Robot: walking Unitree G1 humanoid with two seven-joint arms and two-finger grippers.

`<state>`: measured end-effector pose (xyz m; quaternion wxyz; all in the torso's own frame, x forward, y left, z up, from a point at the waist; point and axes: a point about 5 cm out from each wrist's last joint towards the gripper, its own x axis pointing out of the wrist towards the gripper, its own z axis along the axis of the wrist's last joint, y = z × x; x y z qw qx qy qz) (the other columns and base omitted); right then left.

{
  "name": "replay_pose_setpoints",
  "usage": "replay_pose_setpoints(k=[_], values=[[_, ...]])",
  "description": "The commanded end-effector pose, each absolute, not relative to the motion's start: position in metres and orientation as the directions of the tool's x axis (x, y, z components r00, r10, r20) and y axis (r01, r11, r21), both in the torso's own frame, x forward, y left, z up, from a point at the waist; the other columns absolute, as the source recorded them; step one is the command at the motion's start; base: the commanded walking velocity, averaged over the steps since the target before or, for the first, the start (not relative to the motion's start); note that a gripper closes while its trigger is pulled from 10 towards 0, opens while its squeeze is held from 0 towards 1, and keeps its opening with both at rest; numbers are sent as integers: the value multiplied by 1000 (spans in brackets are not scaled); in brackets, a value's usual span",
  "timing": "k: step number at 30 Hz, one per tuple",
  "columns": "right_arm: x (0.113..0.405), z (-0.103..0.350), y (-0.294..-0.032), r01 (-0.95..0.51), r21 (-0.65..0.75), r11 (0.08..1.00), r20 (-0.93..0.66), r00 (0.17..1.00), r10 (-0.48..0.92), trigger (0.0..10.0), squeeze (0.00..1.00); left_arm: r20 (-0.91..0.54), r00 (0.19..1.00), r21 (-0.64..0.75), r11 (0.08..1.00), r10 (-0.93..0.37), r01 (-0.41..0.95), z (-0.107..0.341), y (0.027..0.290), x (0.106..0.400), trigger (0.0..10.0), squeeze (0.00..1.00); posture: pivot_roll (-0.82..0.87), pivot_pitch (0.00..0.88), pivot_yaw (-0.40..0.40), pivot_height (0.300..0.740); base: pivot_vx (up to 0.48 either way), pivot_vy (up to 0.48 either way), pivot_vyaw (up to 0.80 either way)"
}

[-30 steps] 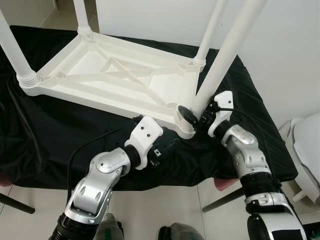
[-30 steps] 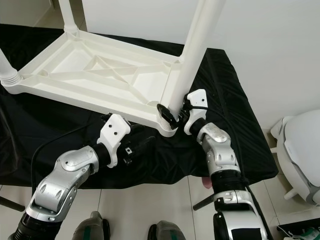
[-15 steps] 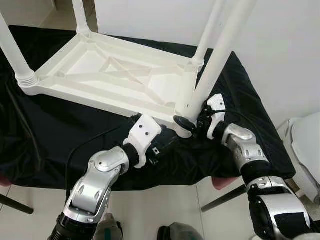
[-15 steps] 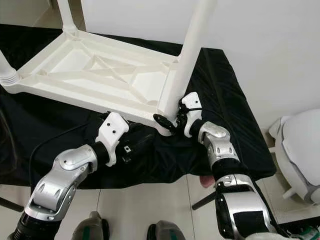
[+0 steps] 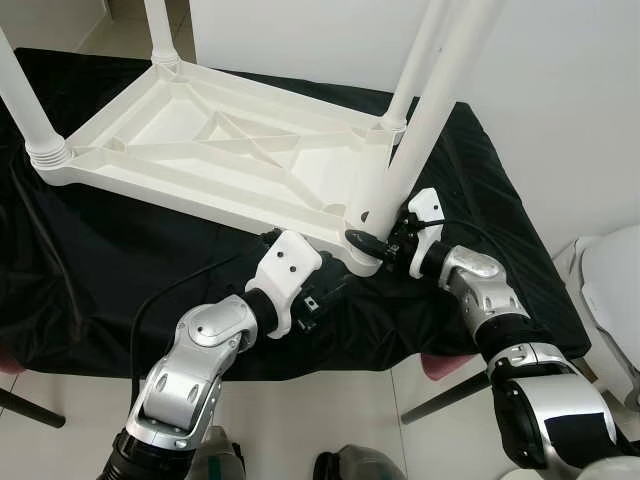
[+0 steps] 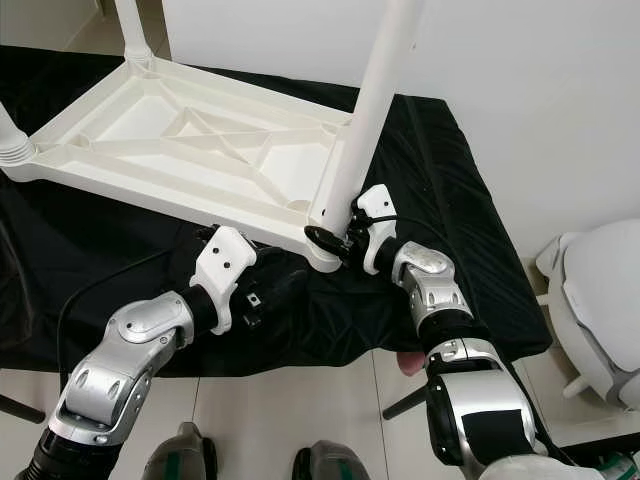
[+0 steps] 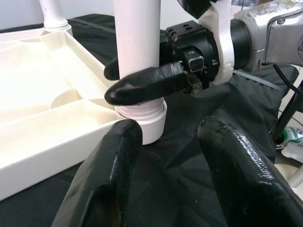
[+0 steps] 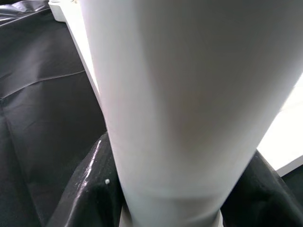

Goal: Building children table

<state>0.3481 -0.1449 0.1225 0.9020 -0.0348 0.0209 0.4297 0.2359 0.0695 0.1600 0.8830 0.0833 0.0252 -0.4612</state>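
White table leg (image 5: 420, 130), long axis near upright over tabletop corner socket (image 7: 142, 120); right tool (image 7: 142, 78) clamped round its base, left tool (image 7: 163, 156) spread wide just beside.

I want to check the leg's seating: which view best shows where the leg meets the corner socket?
The left wrist view: the right gripper clamps the white leg just above the threaded corner socket. Eye views show the joint small, partly behind fingers; the right wrist view shows leg surface close up.
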Motion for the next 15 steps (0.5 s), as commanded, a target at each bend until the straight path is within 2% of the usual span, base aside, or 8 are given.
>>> replay_pose_setpoints(k=[1,2,3,9,11,13,14,15], values=[[345,117,-141,-793,-33,609,-87,609,788,0,0,-107,646,137,632,-756,763,162,70,237,10000,0,36,12,-119,740,0,0,0],[343,115,-141,-795,-30,606,-81,606,791,0,0,-108,644,136,631,-757,764,161,70,236,10000,0,32,15,-119,740,0,0,0],[340,113,-141,-787,-17,617,-67,616,785,10000,0,-109,643,134,630,-758,765,161,69,235,10000,0,28,19,-119,740,0,0,0],[329,109,-139,-722,1,692,-37,691,722,10000,0,-109,639,124,627,-761,769,160,68,234,10000,0,13,29,-123,740,0,0,0],[329,109,-139,-722,1,692,-37,691,722,10000,0,-109,639,124,627,-761,769,160,68,234,10000,0,13,29,-123,740,0,0,0],[326,110,-138,-642,35,766,-3,766,642,10000,0,-108,636,118,626,-764,771,159,66,234,10000,0,6,29,-123,740,0,0,0],[326,110,-138,-642,35,766,-3,766,642,10000,0,-108,636,118,626,-764,771,159,66,234,10000,0,6,29,-123,740,0,0,0],[325,111,-137,-558,66,827,22,830,558,10000,0,-106,636,115,626,-764,771,159,66,235,10000,0,4,29,-120,740,0,0,0]])
